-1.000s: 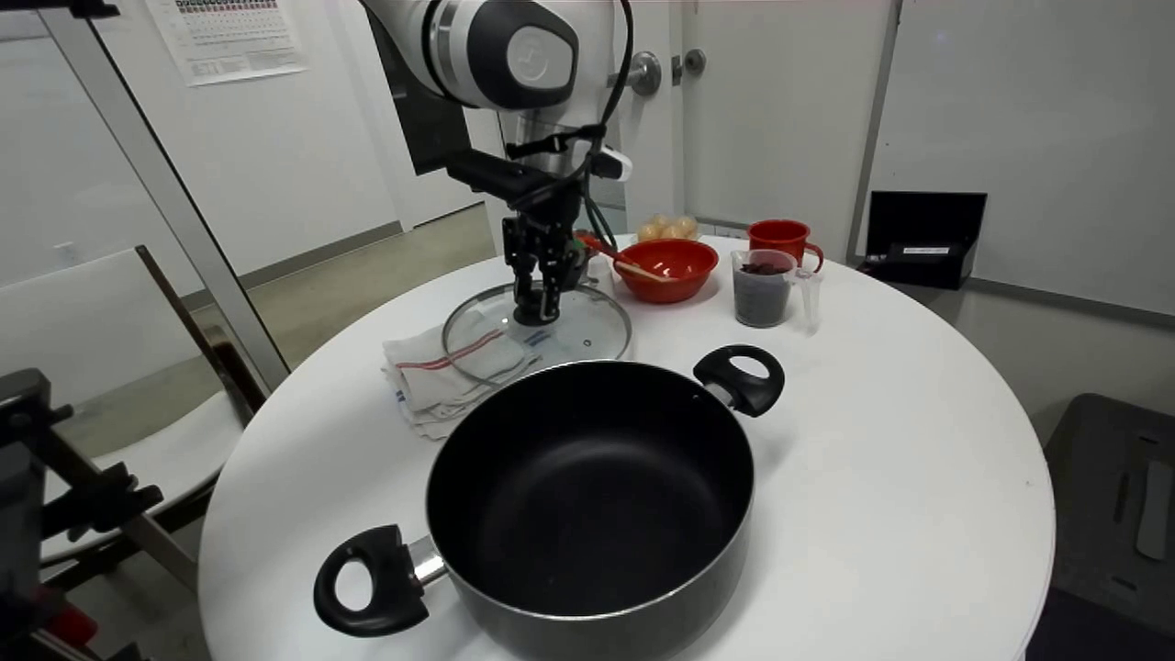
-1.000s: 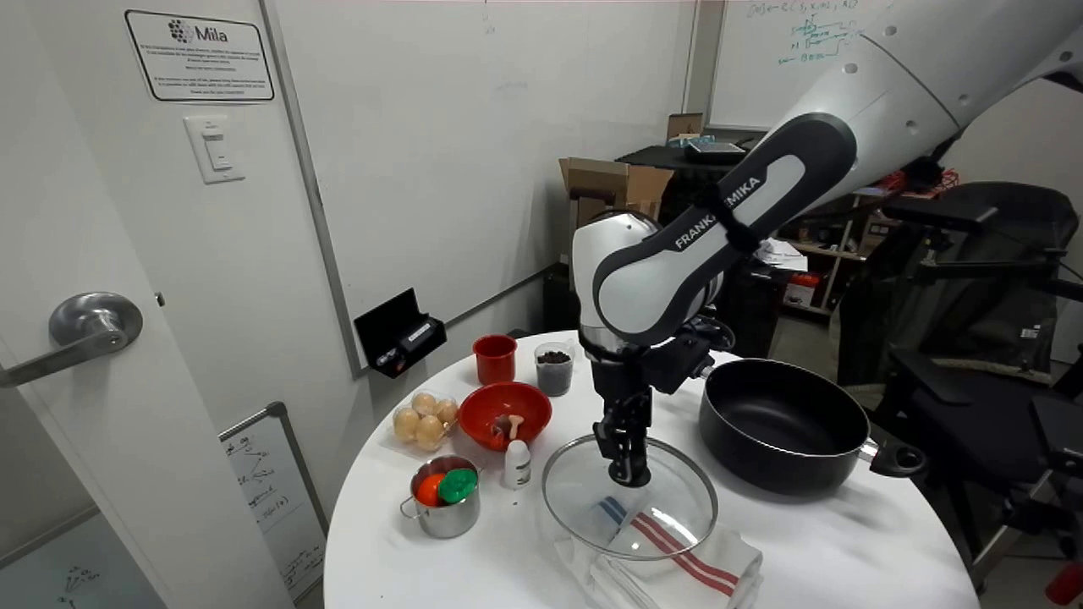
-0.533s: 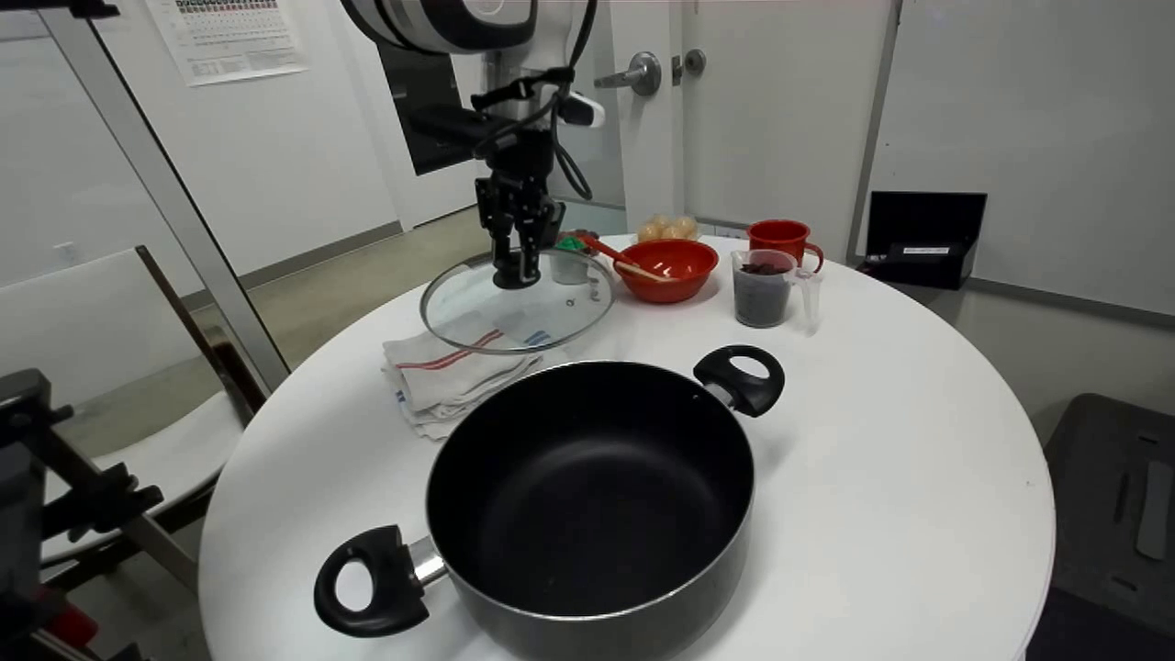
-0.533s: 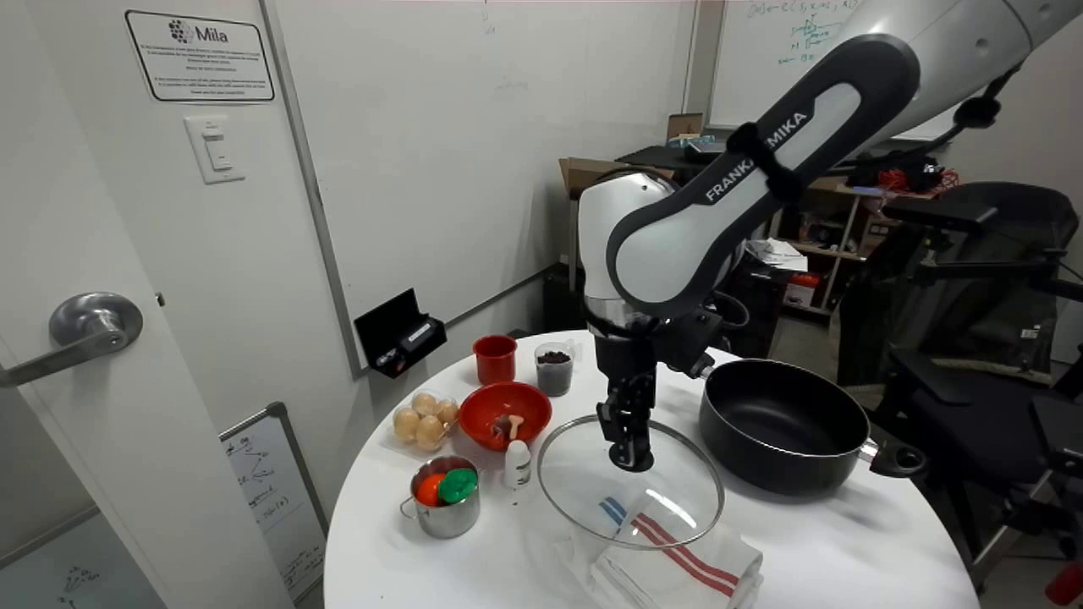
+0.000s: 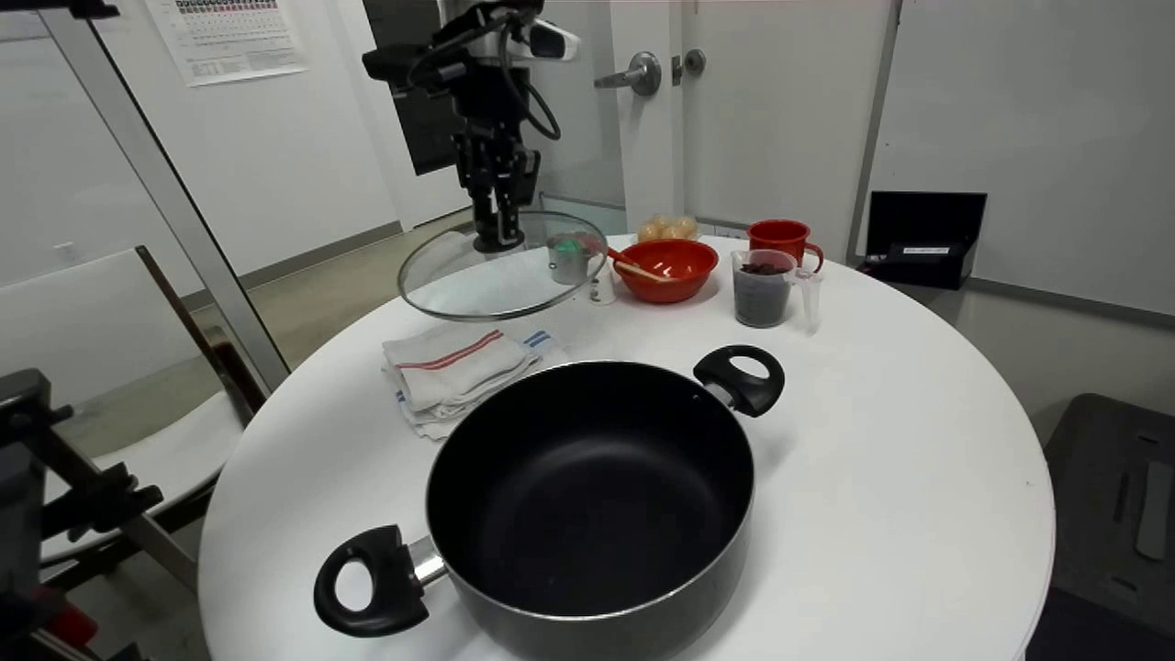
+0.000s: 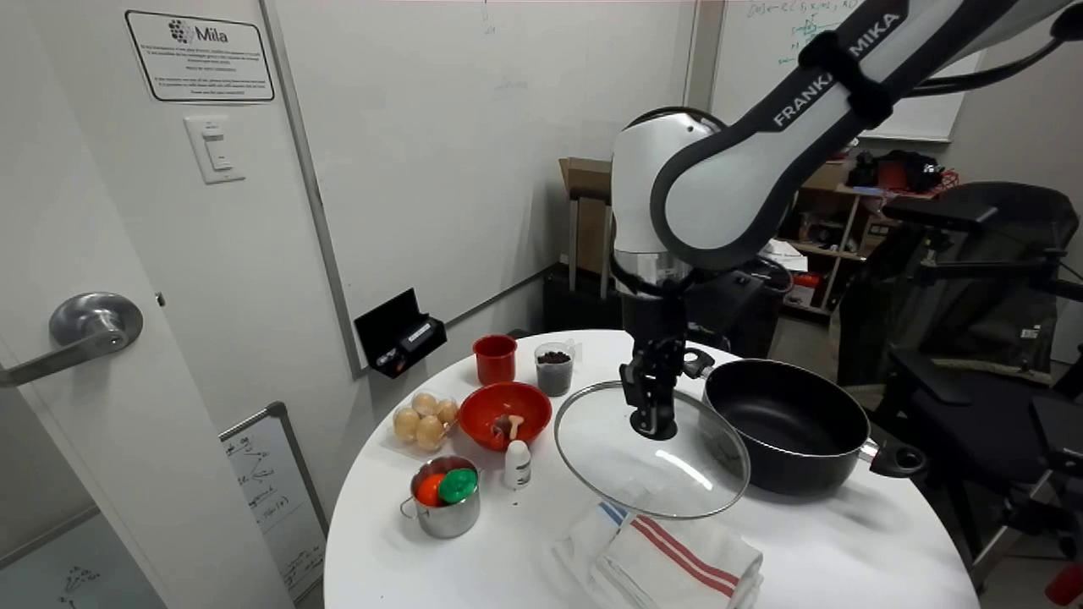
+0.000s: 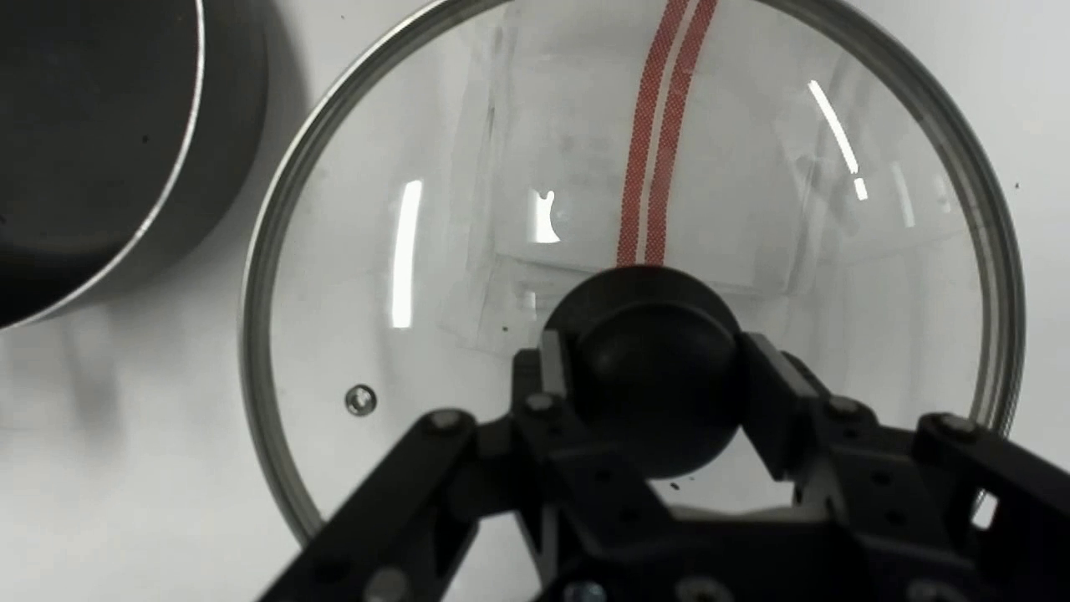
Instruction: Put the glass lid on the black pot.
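Claw (image 7: 659,368) pinches the black knob (image 7: 654,422) of the glass lid (image 5: 514,280), holding it aloft above the white counter (image 5: 900,459), close to a folded striped towel (image 5: 450,367). In an exterior view, the black pot (image 5: 587,496) stands on the near side, its handles (image 5: 399,574) at near left and far right, with the lid beyond it and a red bowl (image 5: 665,291) farther right.

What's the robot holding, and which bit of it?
It's holding the glass lid, with its fingers pinching the black knob at the centre.
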Controlling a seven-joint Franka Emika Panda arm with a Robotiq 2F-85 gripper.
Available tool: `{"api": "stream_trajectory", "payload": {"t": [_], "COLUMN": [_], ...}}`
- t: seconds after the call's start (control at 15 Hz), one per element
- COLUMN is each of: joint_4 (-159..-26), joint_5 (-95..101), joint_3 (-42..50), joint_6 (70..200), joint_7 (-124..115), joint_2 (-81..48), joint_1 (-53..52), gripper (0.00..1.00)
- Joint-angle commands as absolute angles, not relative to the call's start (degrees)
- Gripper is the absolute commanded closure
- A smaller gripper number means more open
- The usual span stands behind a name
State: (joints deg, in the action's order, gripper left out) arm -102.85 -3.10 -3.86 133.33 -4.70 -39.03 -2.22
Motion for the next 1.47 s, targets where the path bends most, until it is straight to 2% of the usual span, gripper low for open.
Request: {"api": "stream_trajectory", "payload": {"t": [0.0,0.8,1.4], "joint_4": [-110.4,-123.0,-124.9], "joint_5": [-4.9,-15.1,-21.8], "joint_3": [-2.3,1.5,4.9], "joint_6": [135.2,139.2,139.8], "joint_7": [-8.4,-11.3,-12.9], "joint_2": [-32.0,-25.6,-25.6], "joint_1": [-2.3,5.2,10.5], "gripper": [0.75,0.75,0.75]}}
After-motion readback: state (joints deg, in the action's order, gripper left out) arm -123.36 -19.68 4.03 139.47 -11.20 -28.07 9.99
